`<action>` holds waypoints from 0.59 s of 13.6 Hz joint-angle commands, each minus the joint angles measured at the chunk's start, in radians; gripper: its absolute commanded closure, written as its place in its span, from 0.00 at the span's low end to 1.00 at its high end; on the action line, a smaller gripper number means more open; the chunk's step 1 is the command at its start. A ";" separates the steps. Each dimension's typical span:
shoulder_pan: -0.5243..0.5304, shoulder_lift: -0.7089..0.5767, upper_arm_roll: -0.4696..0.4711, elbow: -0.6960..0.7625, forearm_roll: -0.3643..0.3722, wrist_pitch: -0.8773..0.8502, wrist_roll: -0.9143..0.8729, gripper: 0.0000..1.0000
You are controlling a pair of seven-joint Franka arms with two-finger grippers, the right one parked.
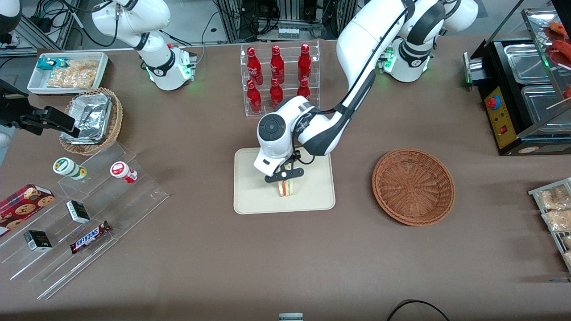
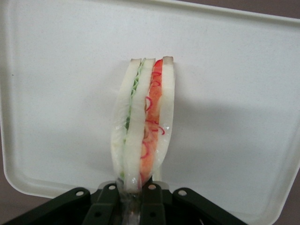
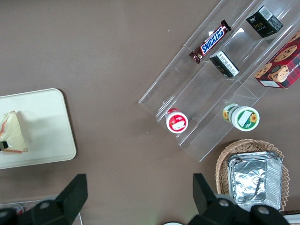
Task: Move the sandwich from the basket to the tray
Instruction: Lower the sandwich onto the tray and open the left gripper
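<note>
The end effector (image 1: pixel 284 179) hangs low over the tray (image 1: pixel 250 196), its fingers (image 2: pixel 152 199) pinched narrow on the sandwich (image 1: pixel 284 187). The sandwich stands on edge over the middle of the tray, cut side showing its green and red-orange layers between pale bread; from the wrist view its far tip looks to be at or just above the tray floor, though contact cannot be confirmed. The rest of the tray's cream surface carries nothing else.

The basket (image 1: pixel 413 185) sits well apart from the tray, toward the working arm's end of the table (image 1: pixel 200 258), and holds nothing. Between tray and basket there is only bare brown table.

Farther from the front camera than the tray stands a clear rack of red bottles (image 1: pixel 277 76); the arm's elbow reaches down just beside it without touching. Toward the parked arm's end lie a stepped clear display (image 1: pixel 84 223) with a Snickers bar (image 1: pixel 90 236), two small dark boxes, a cookie box (image 1: pixel 22 207) and two capped cups (image 1: pixel 123 172), then a tan wicker basket lined with foil (image 1: pixel 91 120) and a white bin of snack packets (image 1: pixel 69 72). At the working arm's end a black food warmer (image 1: pixel 522 98) and a rack of bagged snacks (image 1: pixel 555 209) stand near the table edge.
</note>
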 commanded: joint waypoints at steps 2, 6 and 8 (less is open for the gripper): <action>-0.010 0.017 0.009 -0.011 -0.008 0.024 -0.015 0.03; -0.008 -0.023 0.009 -0.015 -0.008 0.042 -0.016 0.00; 0.001 -0.079 0.009 -0.021 -0.008 0.032 -0.012 0.00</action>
